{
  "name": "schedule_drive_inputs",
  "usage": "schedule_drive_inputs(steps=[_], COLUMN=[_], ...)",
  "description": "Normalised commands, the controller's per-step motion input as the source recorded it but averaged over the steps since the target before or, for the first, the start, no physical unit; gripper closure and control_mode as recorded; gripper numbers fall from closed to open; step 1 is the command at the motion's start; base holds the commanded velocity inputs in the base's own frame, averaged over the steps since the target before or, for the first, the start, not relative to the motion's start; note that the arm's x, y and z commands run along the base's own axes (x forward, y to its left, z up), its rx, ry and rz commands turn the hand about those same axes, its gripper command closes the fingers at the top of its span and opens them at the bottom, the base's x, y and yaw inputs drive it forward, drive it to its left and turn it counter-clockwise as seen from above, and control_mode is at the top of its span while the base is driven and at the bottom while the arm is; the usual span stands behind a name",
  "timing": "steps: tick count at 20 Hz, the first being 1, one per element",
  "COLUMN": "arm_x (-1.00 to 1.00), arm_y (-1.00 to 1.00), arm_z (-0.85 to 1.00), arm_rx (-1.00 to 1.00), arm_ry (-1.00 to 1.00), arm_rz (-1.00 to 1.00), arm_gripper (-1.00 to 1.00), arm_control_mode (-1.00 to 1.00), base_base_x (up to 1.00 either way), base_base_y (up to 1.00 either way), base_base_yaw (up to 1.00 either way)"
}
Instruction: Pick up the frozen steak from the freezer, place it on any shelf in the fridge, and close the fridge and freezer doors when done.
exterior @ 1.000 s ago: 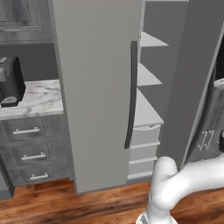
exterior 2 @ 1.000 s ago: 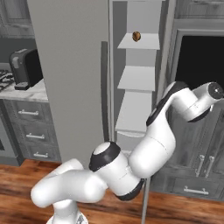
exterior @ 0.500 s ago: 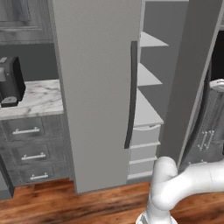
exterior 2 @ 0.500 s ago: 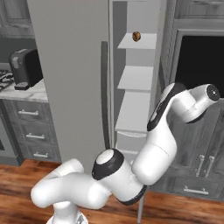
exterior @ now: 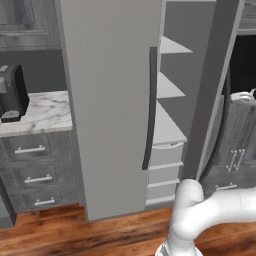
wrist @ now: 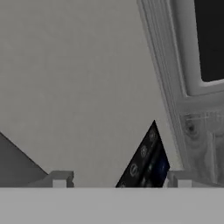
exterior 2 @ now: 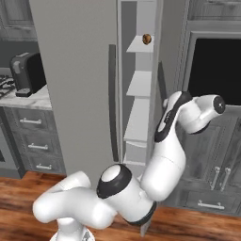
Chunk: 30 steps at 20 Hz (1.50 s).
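The frozen steak lies on an upper shelf of the fridge, near that shelf's front edge, small and brownish in the right base view. The compartment stands open. Its door is swung out to the right, edge-on to the base cameras.

The end effector is open, its fingertips spread wide with nothing between them. The hand view looks onto a flat grey door face with the dark dispenser panel close ahead, so the end effector appears to sit on the outer side of the fridge door. The steak therefore lies up and to the robot's left of it, with the door in between. The arm probably has to push the door shut from its outer side. The wide freezer door looks shut.
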Motion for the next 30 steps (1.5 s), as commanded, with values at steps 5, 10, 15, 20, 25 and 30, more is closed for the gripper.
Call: schedule_drive_inputs(steps=[5, 10, 15, 20, 25, 30], arm_x=[0.82, 0.84, 0.83, 0.94, 0.99, 0.35], arm_y=[1.0, 1.0, 1.0, 0.94, 0.27, 0.01], arm_z=[0.0, 0.0, 0.0, 0.05, 0.04, 0.0], arm_rx=[0.12, 0.11, 0.08, 0.01, -0.01, 0.0], arm_ry=[-0.03, -0.02, -0.02, -0.01, 0.02, 0.04], arm_rz=[0.0, -0.02, -0.1, -0.21, -0.26, -0.06], arm_gripper=[-1.0, -1.0, -1.0, -1.0, -1.0, -1.0], arm_control_mode=[-1.0, -1.0, -1.0, -1.0, -1.0, -1.0], base_base_x=[0.0, 0.0, 0.0, 0.0, 0.0, 0.0], base_base_y=[0.0, 0.0, 0.0, 0.0, 0.0, 0.0], base_base_yaw=[0.0, 0.0, 0.0, 0.0, 0.0, 0.0])
